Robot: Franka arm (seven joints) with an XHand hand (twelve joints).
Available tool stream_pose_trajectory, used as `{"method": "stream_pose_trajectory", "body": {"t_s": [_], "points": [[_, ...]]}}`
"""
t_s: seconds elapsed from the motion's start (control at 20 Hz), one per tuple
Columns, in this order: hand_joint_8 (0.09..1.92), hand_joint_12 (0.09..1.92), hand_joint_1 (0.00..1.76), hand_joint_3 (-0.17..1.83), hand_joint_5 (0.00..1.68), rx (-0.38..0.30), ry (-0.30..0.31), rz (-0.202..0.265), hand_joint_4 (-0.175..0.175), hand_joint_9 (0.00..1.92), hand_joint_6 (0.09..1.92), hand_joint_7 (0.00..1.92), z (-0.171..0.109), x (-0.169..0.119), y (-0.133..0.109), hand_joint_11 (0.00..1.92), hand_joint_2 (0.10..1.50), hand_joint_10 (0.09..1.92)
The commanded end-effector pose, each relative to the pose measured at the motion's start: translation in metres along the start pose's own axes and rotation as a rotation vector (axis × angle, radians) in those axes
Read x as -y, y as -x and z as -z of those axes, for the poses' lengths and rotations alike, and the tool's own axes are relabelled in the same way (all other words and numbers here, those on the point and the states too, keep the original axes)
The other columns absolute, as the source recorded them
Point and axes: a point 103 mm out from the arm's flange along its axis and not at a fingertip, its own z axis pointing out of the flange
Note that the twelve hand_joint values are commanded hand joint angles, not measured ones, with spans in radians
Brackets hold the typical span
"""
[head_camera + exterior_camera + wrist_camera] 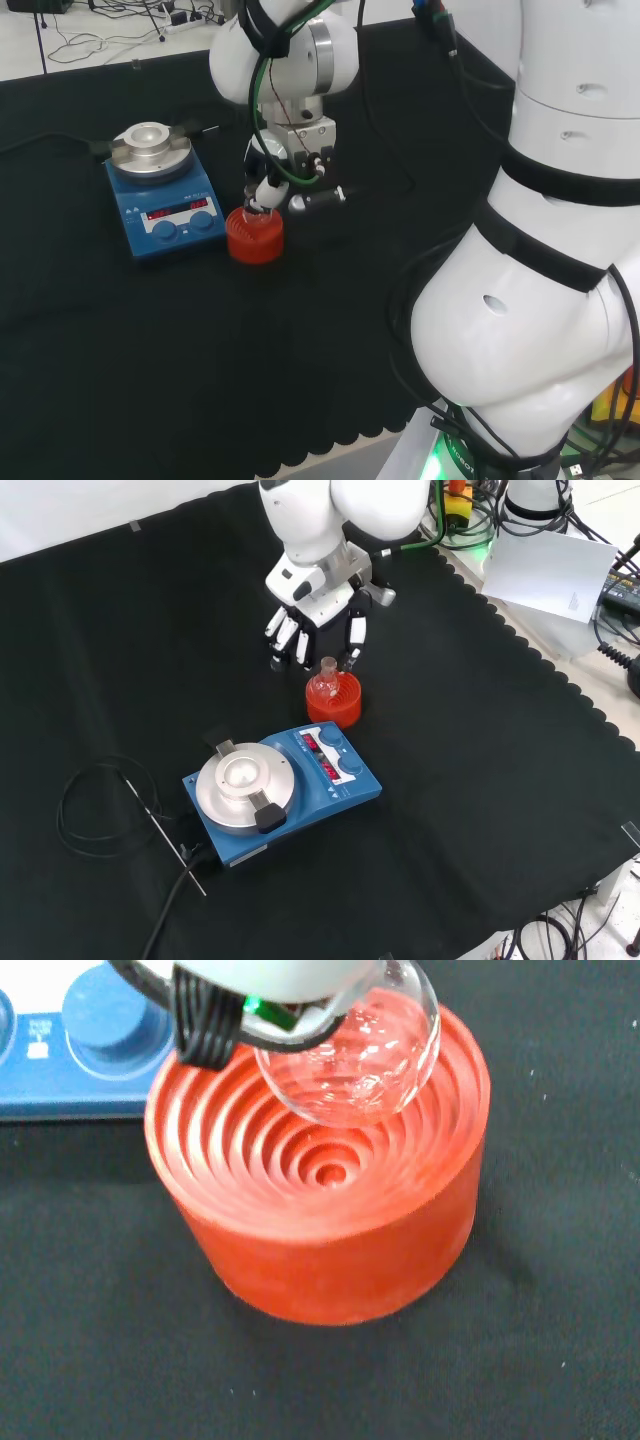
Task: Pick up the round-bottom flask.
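The round-bottom flask [323, 687] is clear glass and hangs from the hand just over the red ribbed stand [340, 708]. It is off the stand's centre and leans toward the rim; in the wrist view its bulb [352, 1058] lies over the rim's far side of the stand [320, 1250]. The hand [315, 610] hangs just above and behind it, with fingers [286, 640] pointing down on both sides of the neck. In the head view one fingertip of the hand [266, 192] reaches the flask's neck [256, 207] above the stand [254, 237].
A blue hotplate stirrer [285, 790] with a round metal top stands next to the stand, toward the front view's bottom left. Its cable and a thin probe [160, 830] lie on the cloth left of it. The arm's big white links [540, 260] stand at the head view's right.
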Motion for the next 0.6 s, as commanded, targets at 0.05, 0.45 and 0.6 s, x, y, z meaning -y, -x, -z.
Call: {"method": "stream_pose_trajectory", "body": {"t_s": [0.05, 0.45, 0.6], "points": [[0.67, 1.34, 1.10, 0.77, 1.07, 0.000, -0.006, -0.020, 0.044, 0.62, 1.08, 0.35, 0.036, 0.010, -0.004, 0.36, 0.71, 0.61], [0.66, 1.34, 1.10, 0.78, 1.07, 0.025, 0.035, -0.021, 0.046, 0.62, 1.08, 0.31, 0.082, 0.010, -0.014, 0.36, 0.70, 0.61], [0.66, 1.34, 1.10, 0.78, 1.07, 0.051, 0.046, -0.013, 0.047, 0.62, 1.08, 0.31, 0.093, 0.005, -0.019, 0.35, 0.70, 0.61]]}}
